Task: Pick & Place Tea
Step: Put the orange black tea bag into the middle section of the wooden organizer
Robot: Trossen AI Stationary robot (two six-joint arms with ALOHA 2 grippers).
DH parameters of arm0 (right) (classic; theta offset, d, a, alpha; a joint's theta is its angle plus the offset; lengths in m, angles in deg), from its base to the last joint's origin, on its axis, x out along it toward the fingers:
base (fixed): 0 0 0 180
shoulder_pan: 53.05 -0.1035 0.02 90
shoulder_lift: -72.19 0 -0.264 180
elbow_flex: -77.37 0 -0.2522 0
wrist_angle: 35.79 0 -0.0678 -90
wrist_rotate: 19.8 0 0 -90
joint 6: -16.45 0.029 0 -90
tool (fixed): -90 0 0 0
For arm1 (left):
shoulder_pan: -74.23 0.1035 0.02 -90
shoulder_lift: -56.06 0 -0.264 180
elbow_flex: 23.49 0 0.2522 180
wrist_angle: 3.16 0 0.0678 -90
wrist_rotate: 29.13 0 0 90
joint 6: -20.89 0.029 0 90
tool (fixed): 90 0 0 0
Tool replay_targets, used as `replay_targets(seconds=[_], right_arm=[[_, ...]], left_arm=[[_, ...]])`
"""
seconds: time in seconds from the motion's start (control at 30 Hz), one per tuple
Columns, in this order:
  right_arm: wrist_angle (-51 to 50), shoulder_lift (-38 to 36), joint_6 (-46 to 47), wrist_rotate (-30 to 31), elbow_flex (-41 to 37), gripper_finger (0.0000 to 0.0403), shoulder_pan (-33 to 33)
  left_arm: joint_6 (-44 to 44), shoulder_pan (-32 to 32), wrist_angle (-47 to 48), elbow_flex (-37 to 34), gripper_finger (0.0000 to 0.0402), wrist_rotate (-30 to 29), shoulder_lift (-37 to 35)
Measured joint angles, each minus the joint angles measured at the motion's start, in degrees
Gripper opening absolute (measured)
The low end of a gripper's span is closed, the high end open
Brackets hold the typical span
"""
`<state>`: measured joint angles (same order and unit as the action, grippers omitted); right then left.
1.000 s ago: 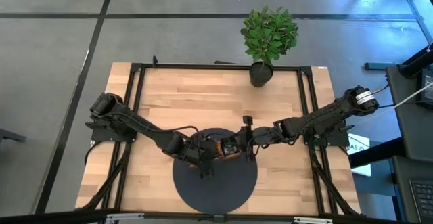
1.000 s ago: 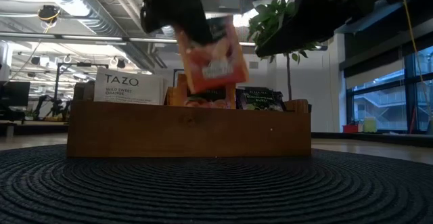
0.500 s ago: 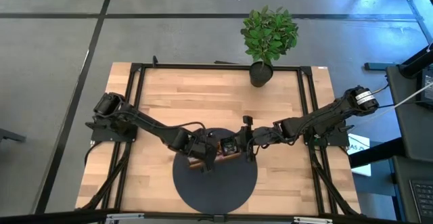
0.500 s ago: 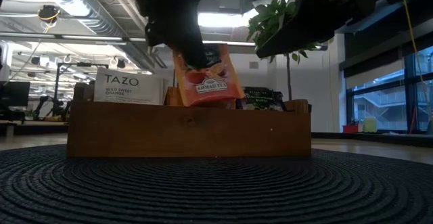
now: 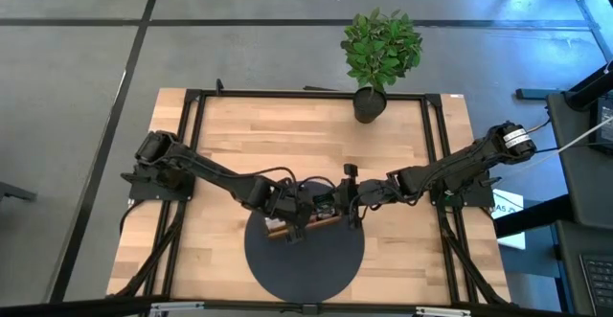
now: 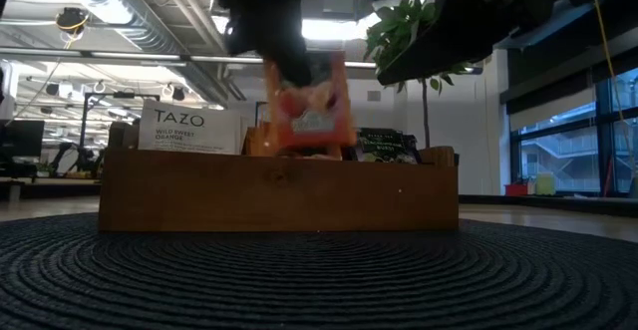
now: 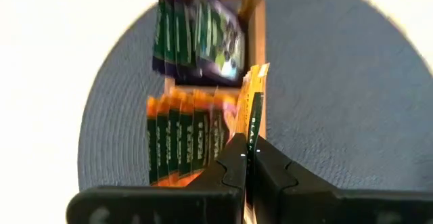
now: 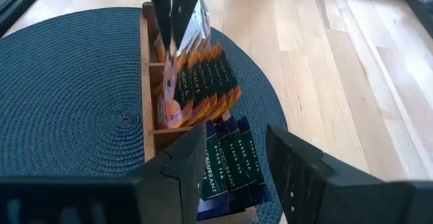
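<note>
Wooden table (image 5: 287, 135) with a round dark woven mat (image 5: 305, 260) near its front edge, potted plant (image 5: 379, 54) at the back edge. On the mat I see the brown wooden tray (image 6: 279, 190), split into compartments. Low view looks across the mat into an office room with ceiling pipes and windows.

My left gripper (image 7: 245, 160) is over the tray, fingers (image 7: 226, 173) pinched tight on one orange sachet (image 7: 252, 109), gripping it by its edge. Low view shows that sachet (image 6: 307, 106) hanging above the tray's middle compartment, bottom edge below the tops of the sachets already in there, about level with the tray's rim; I can't tell if it touches them. It's blurred.

Middle compartment holds a row of orange sachets (image 8: 206, 82) standing on edge, leaning. Next compartment holds dark green sachets (image 8: 233, 160), also standing in a row. A white Tazo sachet (image 6: 189, 129) stands at the other end of the tray.

My right gripper (image 8: 237, 170) waits just beside the tray, at the end with the dark green sachets, fingers (image 8: 301, 176) spread apart, nothing between them.
</note>
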<state>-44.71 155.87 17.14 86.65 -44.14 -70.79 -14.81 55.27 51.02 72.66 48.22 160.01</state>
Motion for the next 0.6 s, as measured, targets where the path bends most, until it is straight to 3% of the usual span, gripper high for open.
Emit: replay_targets(seconds=[0.3, 0.6], right_arm=[[0.0, 0.0, -1.2, 0.0, 0.0, 0.0156, 0.0], [-0.1, 0.0, -0.9, 0.0, 0.0, 0.0156, 0.0]], left_arm=[[-0.8, 0.2, 5.4, 3.2, 0.0003, 3.4, 6.8], [-1.1, 0.4, 4.6, 4.0, 0.0003, 6.5, 8.6]])
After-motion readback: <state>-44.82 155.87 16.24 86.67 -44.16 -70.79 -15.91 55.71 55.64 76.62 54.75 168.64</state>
